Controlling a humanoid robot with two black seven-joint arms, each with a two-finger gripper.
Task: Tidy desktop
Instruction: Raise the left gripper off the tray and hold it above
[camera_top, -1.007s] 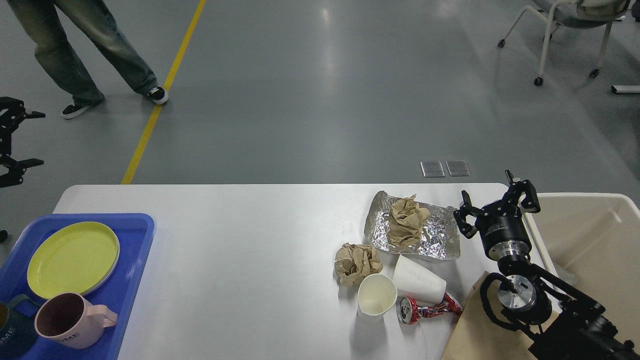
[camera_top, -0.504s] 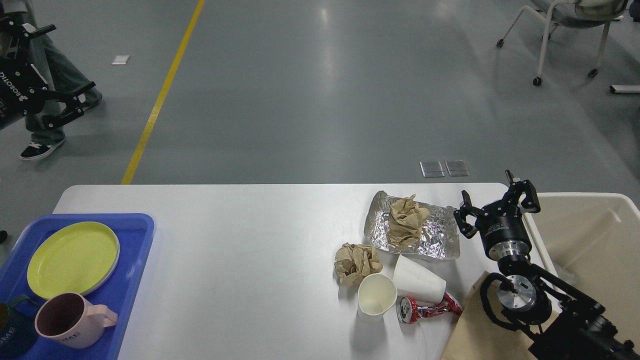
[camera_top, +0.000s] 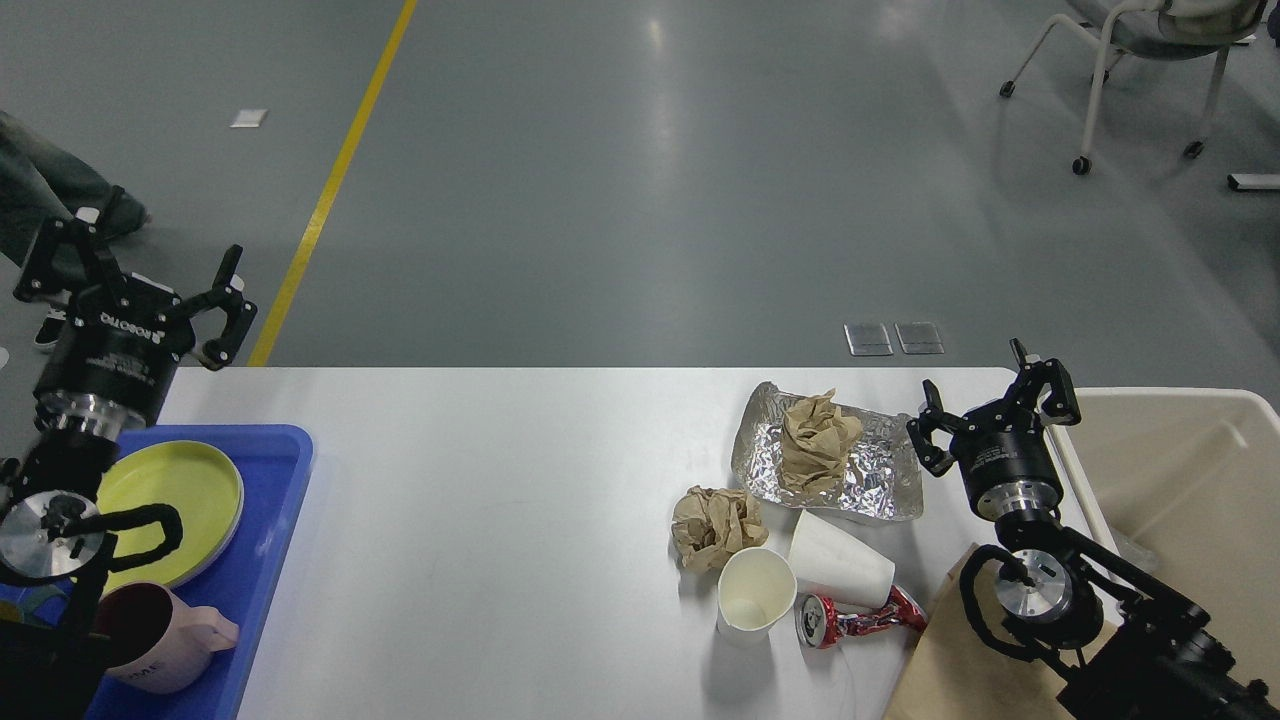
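The desktop (camera_top: 500, 480) is a wide white tabletop. On its right part lie a sheet of crumpled foil (camera_top: 870, 480) with a brown paper wad (camera_top: 818, 440) on it, a second paper wad (camera_top: 715, 525), an upright white paper cup (camera_top: 752, 592), a tipped white cup (camera_top: 838, 565) and a crushed red can (camera_top: 850, 617). My right gripper (camera_top: 993, 403) stands open just right of the foil, holding nothing. My left gripper (camera_top: 135, 283) is open above the table's far left corner, empty.
A blue tray (camera_top: 275, 520) at the left holds a yellow plate (camera_top: 190, 490) and a pink mug (camera_top: 170, 640). A cream bin (camera_top: 1180, 480) stands off the right edge. Brown paper (camera_top: 940, 660) lies at the front right. A chair (camera_top: 1130, 60) stands far right.
My left arm has swung in from the far left and up, now over the tray's far corner. The person at the upper left has walked almost out of view. The right arm is still.
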